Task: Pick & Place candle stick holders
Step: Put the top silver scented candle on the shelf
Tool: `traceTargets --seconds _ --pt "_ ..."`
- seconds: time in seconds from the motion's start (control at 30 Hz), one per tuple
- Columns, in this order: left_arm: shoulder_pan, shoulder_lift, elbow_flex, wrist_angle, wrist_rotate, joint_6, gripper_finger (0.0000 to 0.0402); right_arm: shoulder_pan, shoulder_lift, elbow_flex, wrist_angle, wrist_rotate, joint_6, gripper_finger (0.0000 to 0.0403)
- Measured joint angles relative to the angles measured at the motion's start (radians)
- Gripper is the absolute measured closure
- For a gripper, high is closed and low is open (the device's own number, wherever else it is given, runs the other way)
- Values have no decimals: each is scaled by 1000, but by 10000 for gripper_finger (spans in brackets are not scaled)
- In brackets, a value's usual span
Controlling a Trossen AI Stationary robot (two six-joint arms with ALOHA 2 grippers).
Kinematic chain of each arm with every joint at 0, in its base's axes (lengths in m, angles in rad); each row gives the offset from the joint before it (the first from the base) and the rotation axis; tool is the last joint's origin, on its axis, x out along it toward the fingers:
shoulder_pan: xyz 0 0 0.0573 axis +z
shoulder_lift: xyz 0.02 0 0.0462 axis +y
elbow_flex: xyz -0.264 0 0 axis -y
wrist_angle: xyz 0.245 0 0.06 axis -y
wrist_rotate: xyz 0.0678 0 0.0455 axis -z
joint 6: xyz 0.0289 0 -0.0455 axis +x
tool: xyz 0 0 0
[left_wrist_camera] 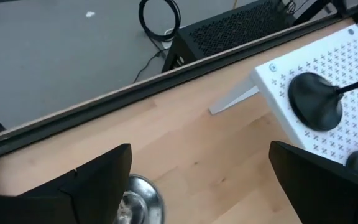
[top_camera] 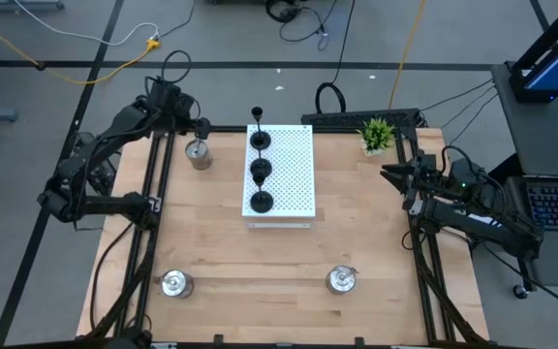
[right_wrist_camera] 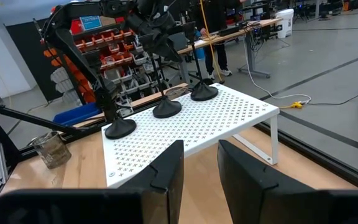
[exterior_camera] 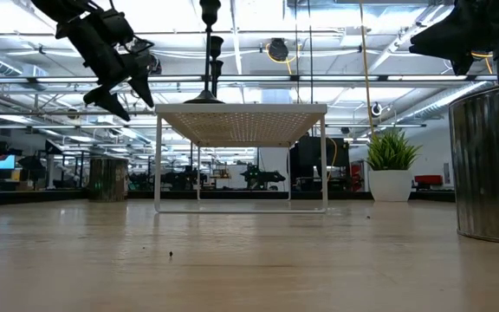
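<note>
open hand [left_wrist_camera: 197, 186], silver holder [left_wrist_camera: 138, 199], perhaps glass
</note>
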Motion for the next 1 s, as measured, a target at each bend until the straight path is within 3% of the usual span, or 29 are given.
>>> traceTargets --seconds 0.27,0.77,1.0 --pt "-6 0 0 -2 75 -36 24 0 0 0 0 0 8 314" --pt "-86 2 0 -210 -299 -146 2 0 0 0 0 0 9 314" --pt "-53 67 1 -214 -271 -179 2 0 0 0 1 0 9 314"
